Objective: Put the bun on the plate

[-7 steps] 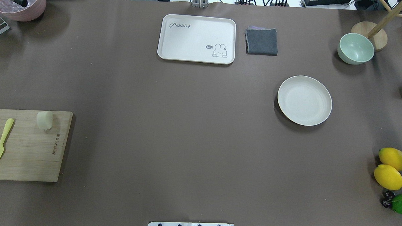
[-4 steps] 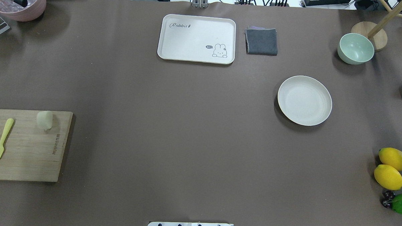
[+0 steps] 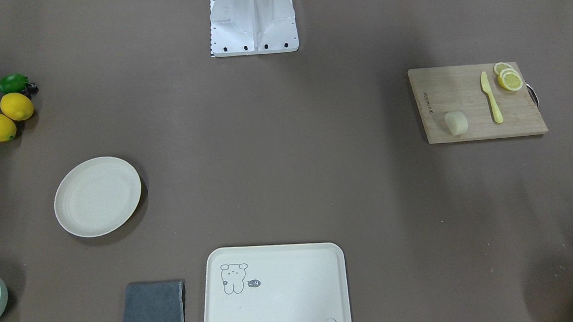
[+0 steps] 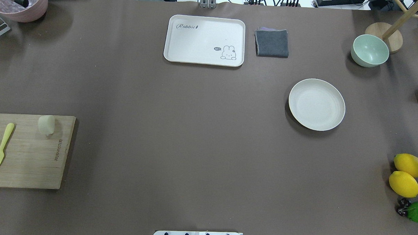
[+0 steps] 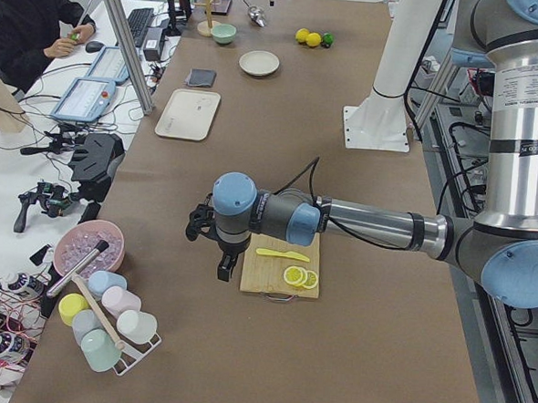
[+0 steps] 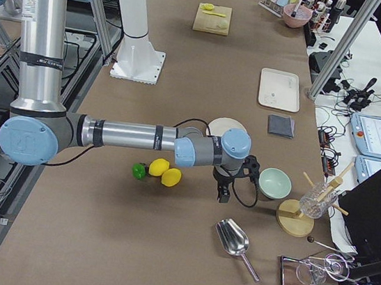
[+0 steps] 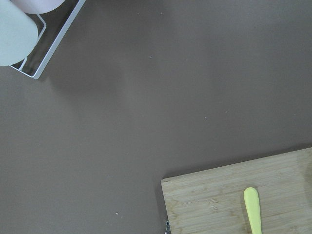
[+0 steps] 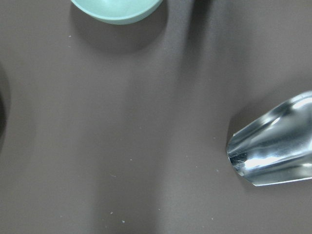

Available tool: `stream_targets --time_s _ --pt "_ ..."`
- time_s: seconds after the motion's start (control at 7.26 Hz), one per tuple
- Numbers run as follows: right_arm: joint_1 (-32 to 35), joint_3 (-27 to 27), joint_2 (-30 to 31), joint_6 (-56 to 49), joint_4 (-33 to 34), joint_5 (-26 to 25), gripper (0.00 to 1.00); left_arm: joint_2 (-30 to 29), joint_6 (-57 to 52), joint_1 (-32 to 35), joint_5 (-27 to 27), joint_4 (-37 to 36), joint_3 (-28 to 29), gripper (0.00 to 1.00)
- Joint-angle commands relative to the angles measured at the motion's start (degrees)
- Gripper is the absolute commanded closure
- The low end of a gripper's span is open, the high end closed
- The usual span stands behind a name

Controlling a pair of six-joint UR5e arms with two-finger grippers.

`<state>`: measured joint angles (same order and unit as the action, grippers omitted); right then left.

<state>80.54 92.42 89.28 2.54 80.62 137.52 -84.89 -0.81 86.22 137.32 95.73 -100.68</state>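
The bun (image 4: 46,124) (image 3: 456,122) is a small pale lump lying on a wooden cutting board (image 4: 30,160) at the table's left side. The round cream plate (image 4: 316,104) (image 3: 97,196) lies bare far off on the right half. Neither gripper appears in the overhead or front views. In the exterior left view my left gripper (image 5: 221,270) hangs over the table just off the board's outer end. In the exterior right view my right gripper (image 6: 224,193) hovers between the plate (image 6: 222,126) and a mint-green bowl (image 6: 274,183). Whether either is open or shut I cannot tell.
A yellow knife (image 4: 1,149) and lemon slices (image 3: 509,77) share the board. A rabbit tray (image 4: 204,40) and grey cloth (image 4: 271,42) lie at the far edge. Two lemons (image 4: 405,174), a metal scoop (image 8: 273,146) and a cup rack (image 5: 106,333) sit at the table's ends.
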Motion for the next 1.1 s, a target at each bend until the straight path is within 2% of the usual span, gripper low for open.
stream_targets --time_s 0.0,0.14,0.28,0.41,0.55,0.69,0.96 --pt "-5.54 0.22 -0.42 2.71 -7.27 3.63 0.00 -0.46 -0.07 -0.61 -0.13 -0.02 0.04 0.02" --pt "-10.44 0.22 -3.20 16.14 -9.32 2.93 0.00 -0.46 0.01 -0.61 -0.13 0.07 -0.31 0.02" --pt "-13.89 -1.35 -4.88 22.01 -11.51 1.45 0.00 -0.46 0.02 -0.61 -0.13 0.07 -0.31 0.02" --pt "-15.05 -3.62 -5.34 23.29 -14.49 1.00 0.05 -0.46 0.19 -0.61 -0.04 0.07 -0.14 0.02" --pt "-15.93 -6.60 -6.82 27.04 -17.39 0.47 0.13 -0.37 0.19 -0.61 0.05 0.16 0.04 0.02" --pt "-19.34 -7.42 -7.71 32.91 -19.95 -2.49 0.22 -0.19 0.10 -0.61 0.14 0.16 -0.04 0.02" --pt "-22.26 -8.04 -8.94 37.10 -20.85 -4.62 0.46 -0.11 0.02 -0.61 0.05 0.16 0.04 0.02"
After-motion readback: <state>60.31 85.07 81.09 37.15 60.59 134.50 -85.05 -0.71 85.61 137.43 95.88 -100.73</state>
